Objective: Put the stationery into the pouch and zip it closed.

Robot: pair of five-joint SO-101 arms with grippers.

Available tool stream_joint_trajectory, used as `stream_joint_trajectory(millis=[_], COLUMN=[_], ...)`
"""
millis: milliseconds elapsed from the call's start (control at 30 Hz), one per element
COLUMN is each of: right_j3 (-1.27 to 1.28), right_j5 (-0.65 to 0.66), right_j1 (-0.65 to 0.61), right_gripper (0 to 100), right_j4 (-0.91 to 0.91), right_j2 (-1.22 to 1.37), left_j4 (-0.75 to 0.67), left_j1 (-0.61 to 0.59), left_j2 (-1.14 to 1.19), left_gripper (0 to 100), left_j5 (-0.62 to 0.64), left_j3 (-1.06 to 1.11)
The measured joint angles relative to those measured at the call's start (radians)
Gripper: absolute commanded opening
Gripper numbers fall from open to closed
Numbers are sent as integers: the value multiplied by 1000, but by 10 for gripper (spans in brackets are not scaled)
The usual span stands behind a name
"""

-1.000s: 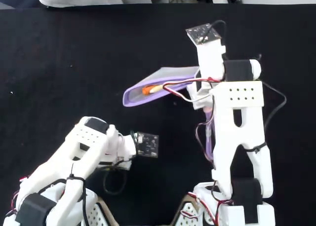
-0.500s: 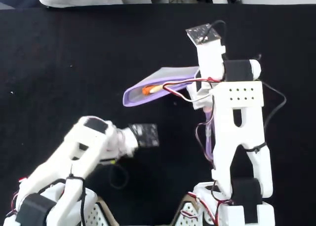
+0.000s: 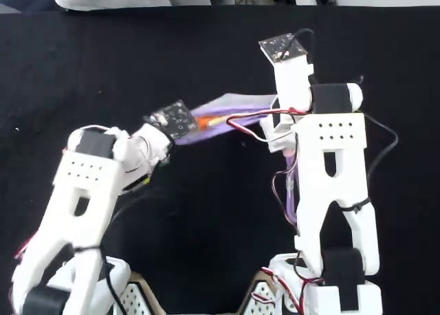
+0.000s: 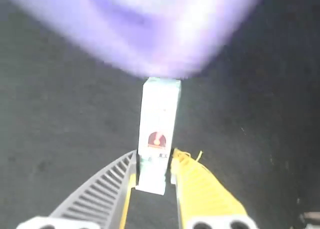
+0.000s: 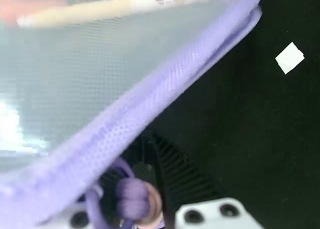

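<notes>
1. The desk (image 3: 82, 67) was black, and a small white scrap (image 5: 290, 57) lay on it.
2. Your right pincer (image 5: 144, 148) was closed on the edge of the purple pouch (image 3: 230, 107) and held it up off the desk, in front of the right arm.
3. Through the pouch's mesh side you could see an orange-tipped stick (image 3: 210, 123) lying inside.
4. A purple cord (image 5: 127, 191) hung close to the right pincer's base, just under the pouch's edge.
5. Your left pincer (image 4: 152, 161) was closed on a white block (image 4: 159, 119) with a red mark, gripping it by its near end between both fingers.
6. The block pointed straight out from the pincer, and its far end was right at the pouch's blurred purple edge; you could not tell whether they touched.
7. From above, your left wrist sat over the pouch's free end, opposite the end the right pincer held.
</notes>
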Motion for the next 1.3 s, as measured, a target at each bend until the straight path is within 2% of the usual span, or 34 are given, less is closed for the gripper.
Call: stream_joint_trajectory(millis=[233,467,600,833,967,1100,1300], right_j3=[0,0,0,0,0,0,0], right_j5=[0,0,0,0,0,0,0], right_j1=[0,0,0,0,0,0,0], right_gripper=[11,11,11,11,11,11,11], right_j4=[0,0,0,0,0,0,0], right_j2=[0,0,0,0,0,0,0], left_j4=[0,-2,-95,-285,-331,-336,-493], left_j1=[0,0,0,5,109,236,279], left_j2=[-377,-879,-1154,-1046,-1007,-1025,-1117], left_gripper=[44,45,45,45,41,40,39], left_j5=[41,226,338,624,825,965,1168], left_j3=[130,299,404,460,457,419,460])
